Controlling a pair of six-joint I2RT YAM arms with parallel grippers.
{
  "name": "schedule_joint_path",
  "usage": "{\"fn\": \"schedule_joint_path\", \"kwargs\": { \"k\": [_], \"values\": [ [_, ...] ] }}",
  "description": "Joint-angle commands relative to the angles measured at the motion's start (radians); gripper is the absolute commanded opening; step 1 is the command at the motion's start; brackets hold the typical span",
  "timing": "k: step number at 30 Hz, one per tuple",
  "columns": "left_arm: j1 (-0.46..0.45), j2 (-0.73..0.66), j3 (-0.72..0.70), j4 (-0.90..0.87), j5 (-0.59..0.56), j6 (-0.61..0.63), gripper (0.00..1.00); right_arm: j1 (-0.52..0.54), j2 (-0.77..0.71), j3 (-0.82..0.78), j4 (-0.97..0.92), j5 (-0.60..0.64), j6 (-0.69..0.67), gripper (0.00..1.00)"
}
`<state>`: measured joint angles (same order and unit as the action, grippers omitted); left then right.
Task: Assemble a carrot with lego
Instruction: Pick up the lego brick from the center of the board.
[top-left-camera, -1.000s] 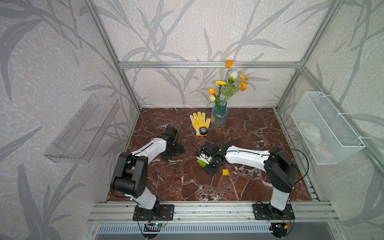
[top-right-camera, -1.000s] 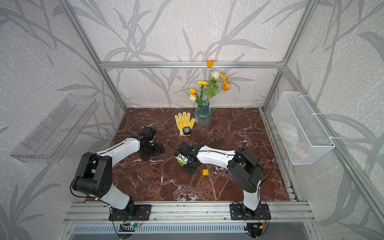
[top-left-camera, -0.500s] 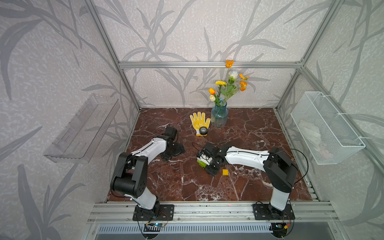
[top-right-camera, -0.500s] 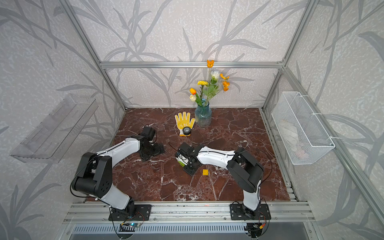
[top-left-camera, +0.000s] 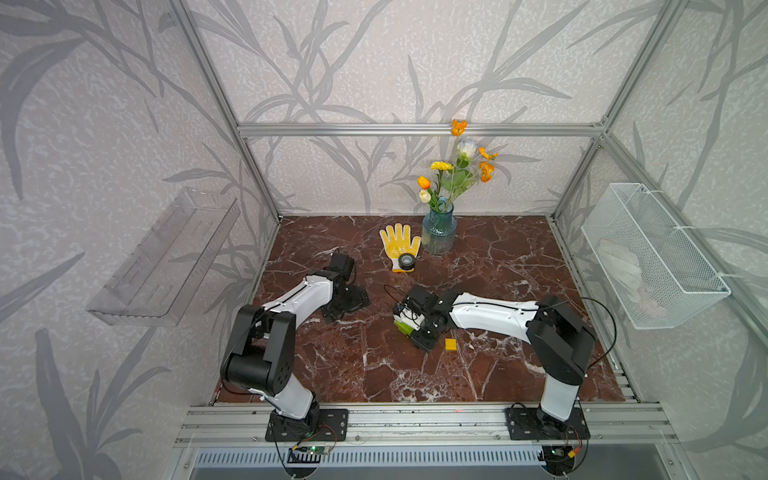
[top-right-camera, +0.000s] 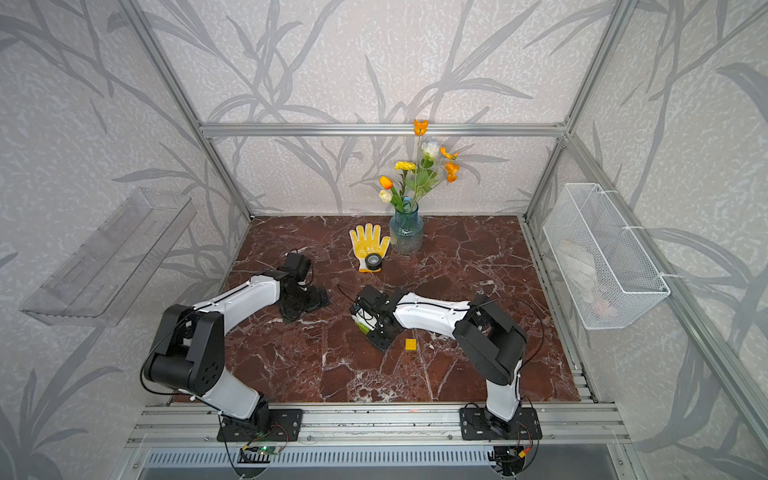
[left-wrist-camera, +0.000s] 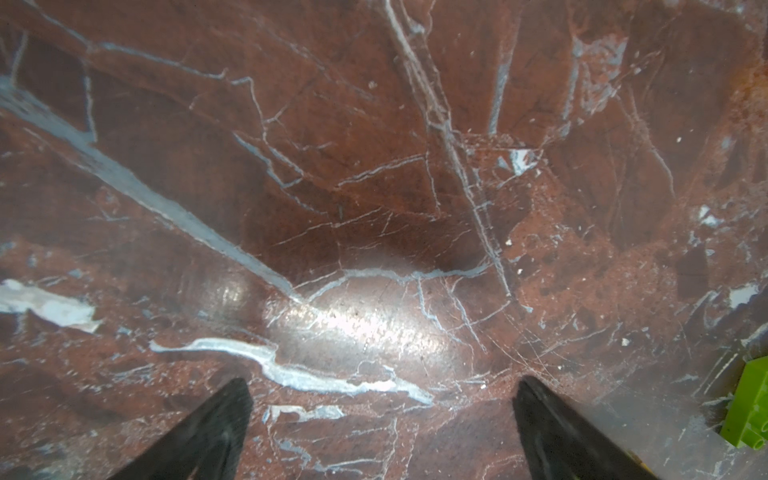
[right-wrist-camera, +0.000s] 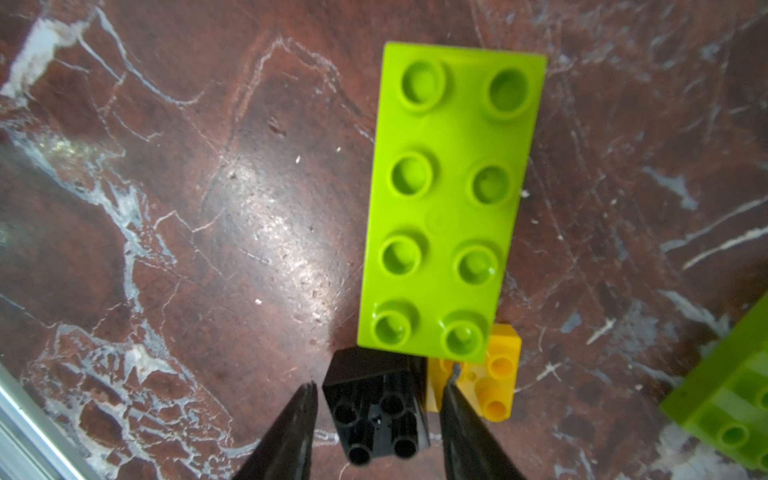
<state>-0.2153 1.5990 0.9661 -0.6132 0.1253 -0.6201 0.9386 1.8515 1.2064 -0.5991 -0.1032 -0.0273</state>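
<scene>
Right wrist: right gripper (right-wrist-camera: 378, 387) narrowed around black brick (right-wrist-camera: 376, 419); cannot tell whether it grips.
Black brick sits studs-up, just beside long green brick (right-wrist-camera: 451, 208) and yellow-orange brick (right-wrist-camera: 498, 374). Left gripper (left-wrist-camera: 382, 381) spread wide over marble (left-wrist-camera: 374, 187).

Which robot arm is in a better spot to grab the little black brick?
Right. The right hand straddles the black brick, beside the long green brick. The left hand hangs open over bare marble, farther away.

Tape roll (top-left-camera: 406, 261) on glove (top-left-camera: 398, 240), behind lego (top-left-camera: 450, 344)
</scene>
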Motion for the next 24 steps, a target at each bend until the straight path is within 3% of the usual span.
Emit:
{"fn": "schedule_joint_path", "kwargs": {
  "k": [1, 16, 24],
  "values": [
    [-0.006, 0.002, 0.018, -0.013, -0.007, 0.016, 1.0, 0.014, 0.04, -0.03, -0.024, 0.011, -0.001, 0.49],
    [-0.007, 0.004, 0.024, -0.011, -0.008, 0.013, 0.99, 0.03, -0.018, -0.076, 0.004, 0.104, 0.039, 0.32],
    [-0.01, 0.003, 0.025, -0.014, -0.006, 0.013, 1.0, 0.031, -0.08, -0.096, 0.002, 0.099, 0.061, 0.32]
  ]
}}
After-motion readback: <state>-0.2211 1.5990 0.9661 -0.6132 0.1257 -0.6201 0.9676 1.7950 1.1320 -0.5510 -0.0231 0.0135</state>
